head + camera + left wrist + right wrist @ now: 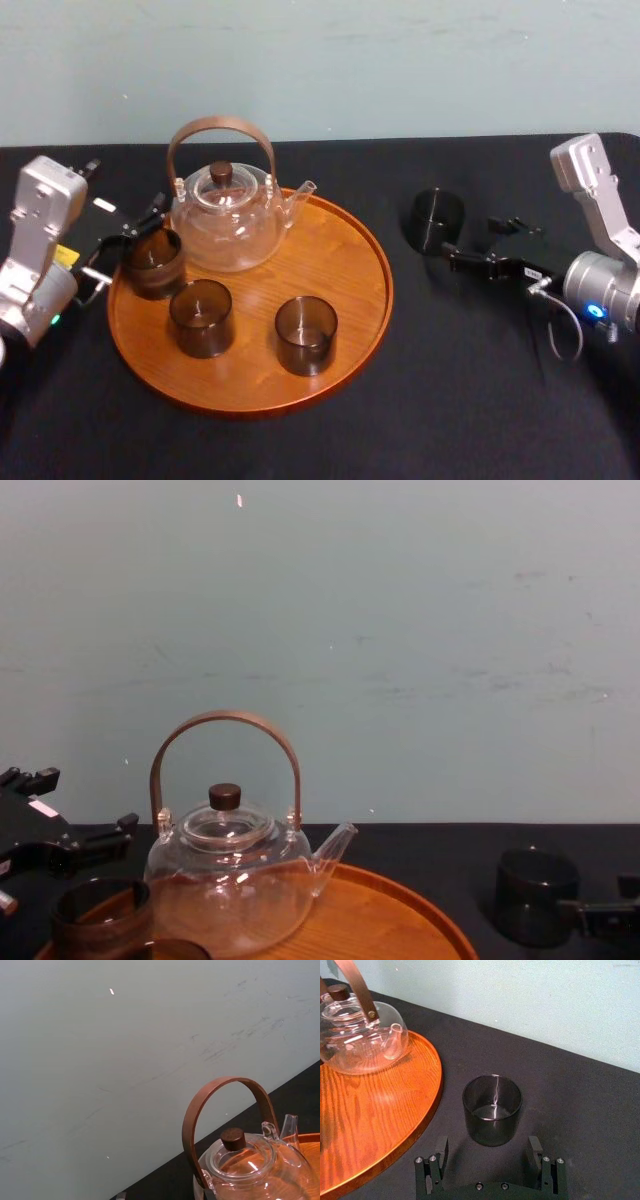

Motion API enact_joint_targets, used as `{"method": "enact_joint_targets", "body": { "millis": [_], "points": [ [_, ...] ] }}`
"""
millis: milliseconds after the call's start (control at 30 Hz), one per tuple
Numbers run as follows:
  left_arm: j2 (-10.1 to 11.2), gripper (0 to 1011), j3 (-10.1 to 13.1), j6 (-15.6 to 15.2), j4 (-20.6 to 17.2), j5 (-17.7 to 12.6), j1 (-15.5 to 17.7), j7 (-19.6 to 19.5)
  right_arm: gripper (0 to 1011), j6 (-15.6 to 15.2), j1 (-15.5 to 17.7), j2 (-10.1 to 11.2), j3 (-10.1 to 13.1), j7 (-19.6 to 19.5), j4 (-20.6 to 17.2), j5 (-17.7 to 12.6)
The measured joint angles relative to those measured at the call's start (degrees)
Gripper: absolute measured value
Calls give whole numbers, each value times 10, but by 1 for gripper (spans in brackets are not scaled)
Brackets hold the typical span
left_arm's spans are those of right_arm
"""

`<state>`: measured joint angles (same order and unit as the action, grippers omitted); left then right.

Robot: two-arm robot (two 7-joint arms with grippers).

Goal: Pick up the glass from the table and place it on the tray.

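One dark smoky glass (437, 220) stands on the black table (470, 400), to the right of the round wooden tray (340, 250). My right gripper (475, 240) is open just short of the glass (492, 1110), whose base sits slightly ahead of the two fingertips (437, 1152). In the chest view the glass (537, 895) is left of the right gripper (605, 898). My left gripper (125, 243) is open at the tray's left rim, beside another glass (152, 262) standing on the tray.
A clear glass teapot (225, 215) with an arched brown handle stands at the back of the tray. Two more dark glasses (201, 317) (306, 335) stand on the tray's front half. A pale wall rises behind the table.
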<state>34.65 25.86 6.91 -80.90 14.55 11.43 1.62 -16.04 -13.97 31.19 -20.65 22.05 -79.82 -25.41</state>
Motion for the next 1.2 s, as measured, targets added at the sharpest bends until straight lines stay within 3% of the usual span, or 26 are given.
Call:
{"method": "enact_joint_targets", "body": {
  "millis": [467, 1200],
  "points": [
    [0, 1001, 0, 0, 0, 0, 0, 0, 1002, 3, -49, -38, -12, 7, 70, 30],
    [0, 1001, 0, 0, 0, 0, 0, 0, 1002, 16, -100, -76, -22, 20, 136, 69]
  ]
}}
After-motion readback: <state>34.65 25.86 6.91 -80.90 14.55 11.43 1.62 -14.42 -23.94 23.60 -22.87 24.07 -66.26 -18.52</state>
